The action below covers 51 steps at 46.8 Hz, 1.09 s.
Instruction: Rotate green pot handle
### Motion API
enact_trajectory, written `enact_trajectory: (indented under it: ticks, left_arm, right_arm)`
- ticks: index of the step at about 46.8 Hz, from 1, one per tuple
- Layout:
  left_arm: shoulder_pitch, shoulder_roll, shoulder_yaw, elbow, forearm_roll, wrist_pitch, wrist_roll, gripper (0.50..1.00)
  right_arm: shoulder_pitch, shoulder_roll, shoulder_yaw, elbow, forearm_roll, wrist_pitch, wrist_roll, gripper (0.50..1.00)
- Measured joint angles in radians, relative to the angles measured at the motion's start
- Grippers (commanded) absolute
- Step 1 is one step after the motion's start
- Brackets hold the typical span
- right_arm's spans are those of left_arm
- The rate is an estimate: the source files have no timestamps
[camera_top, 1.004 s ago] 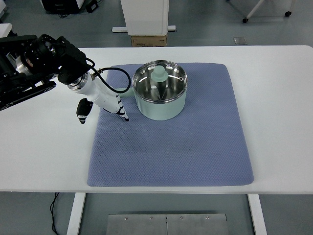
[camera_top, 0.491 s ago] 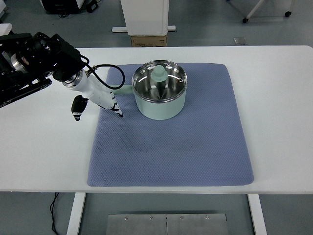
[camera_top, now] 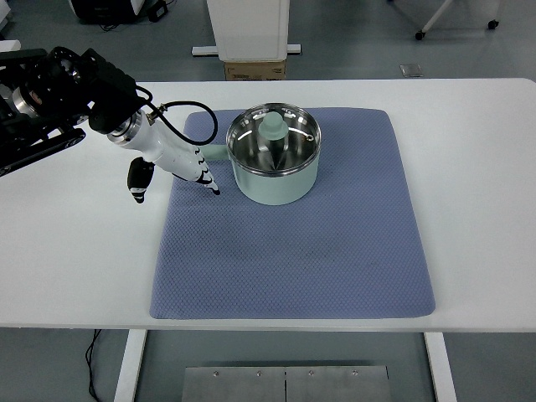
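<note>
You have the pot (camera_top: pixel 275 167) toward the back of the mat (camera_top: pixel 293 243), a little left of the mat's middle; it is pale green with a shiny steel inside, and its glass lid sits on it with a green knob (camera_top: pixel 273 127) on top; the handle (camera_top: pixel 214 153) juts from the pot's left side and points left, mostly hidden behind your left hand (camera_top: pixel 172 159); that hand comes in from the left, just beside the pot and over the mat's left edge; its white fingers (camera_top: pixel 203 177) are stretched out together, slanting down toward the mat, with the dark thumb (camera_top: pixel 136 181) hanging apart to the left over bare table; the fingers are extended and grip nothing, and you cannot tell from here whether they touch the handle or only lie in front of it; a black cable (camera_top: pixel 180 113) loops from the wrist over the mat's back left corner; your right hand does not show; the mat is blue-grey with a fine quilted texture, lying flat on the white table (camera_top: pixel 477 184), with bare table on all sides of it; beyond the table, behind the mat, you see a grey floor, a white pedestal (camera_top: pixel 249 29) with a cardboard box (camera_top: pixel 254 69) at its foot, and a wheeled stand's legs (camera_top: pixel 456 21) at the far right; below the table's near edge a metal plate (camera_top: pixel 285 383) lies on the floor.
</note>
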Motion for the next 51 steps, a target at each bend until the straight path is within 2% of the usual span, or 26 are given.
enact_trajectory:
  ticks: [8,15,22,28,35,40,47,51]
  left_arm:
    - [-0.042,0.042,-0.015,-0.014,-0.039,0.000,0.000,1.000]
    - [-0.097,0.075,-0.063,-0.007,-0.177,-0.003,0.000,1.000]
    - [-0.110,0.104,-0.119,-0.004,-0.316,-0.003,0.000,1.000]
    - [-0.102,0.114,-0.142,0.003,-0.568,-0.012,0.000,1.000]
    - [-0.101,0.130,-0.144,0.003,-0.854,-0.080,0.000,1.000]
    - [-0.100,0.128,-0.160,0.010,-0.971,-0.078,0.000,1.000]
    - [-0.050,0.118,-0.189,0.080,-1.266,-0.074,0.000,1.000]
    - [-0.029,0.111,-0.190,0.122,-1.374,-0.072,0.000,1.000]
  right_arm:
    - [0.000,0.000,0.000,0.000,0.000,0.000,0.000,1.000]
    - [0.000,0.000,0.000,0.000,0.000,0.000,0.000,1.000]
    - [0.000,0.000,0.000,0.000,0.000,0.000,0.000,1.000]
    - [0.000,0.000,0.000,0.000,0.000,0.000,0.000,1.000]
    - [0.000,0.000,0.000,0.000,0.000,0.000,0.000,1.000]
    - [0.000,0.000,0.000,0.000,0.000,0.000,0.000,1.000]
    - [0.000,0.000,0.000,0.000,0.000,0.000,0.000,1.000]
    - [0.000,0.000,0.000,0.000,0.000,0.000,0.000,1.000]
